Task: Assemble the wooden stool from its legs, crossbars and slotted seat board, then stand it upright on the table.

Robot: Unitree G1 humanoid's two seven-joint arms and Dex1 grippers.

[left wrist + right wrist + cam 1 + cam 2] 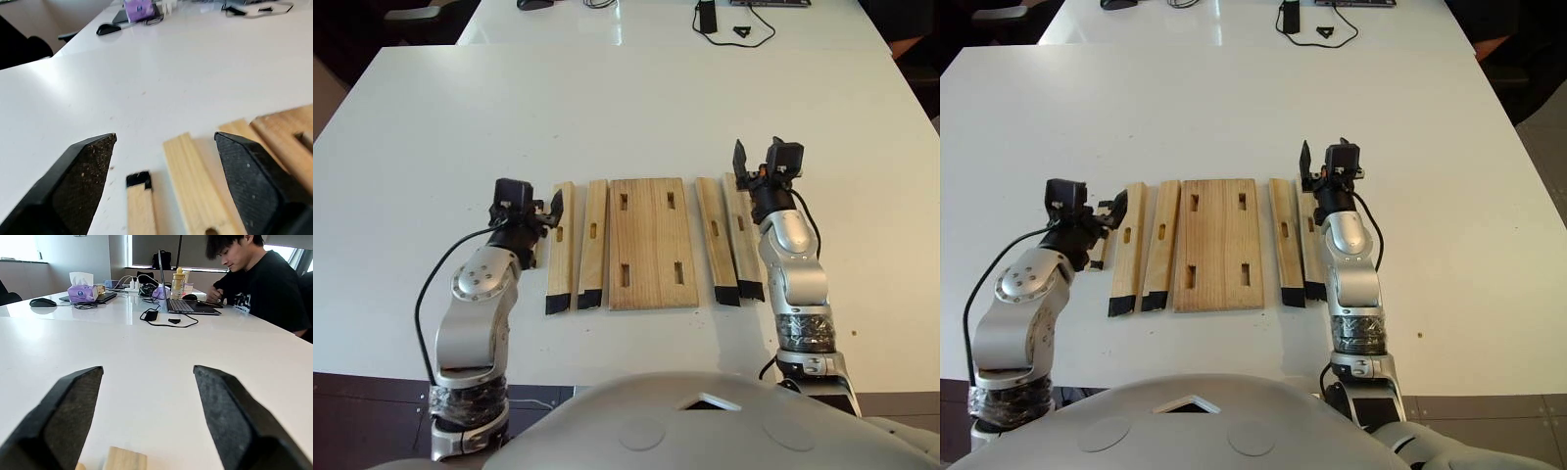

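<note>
Left wrist view shows a crossbar (141, 208) below the wide left gripper (165, 139); right gripper (146, 368), wide, over a leg (126, 461) end, broad bench (607, 108) ahead.

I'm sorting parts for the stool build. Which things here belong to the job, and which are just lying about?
For the job: seat board; left legs; right legs; short bar by the left gripper.
Lying about: mouse; tissue box; laptop; bottle; charger.

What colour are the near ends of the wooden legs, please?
Black leg ends, clearest in left eye view.
</note>
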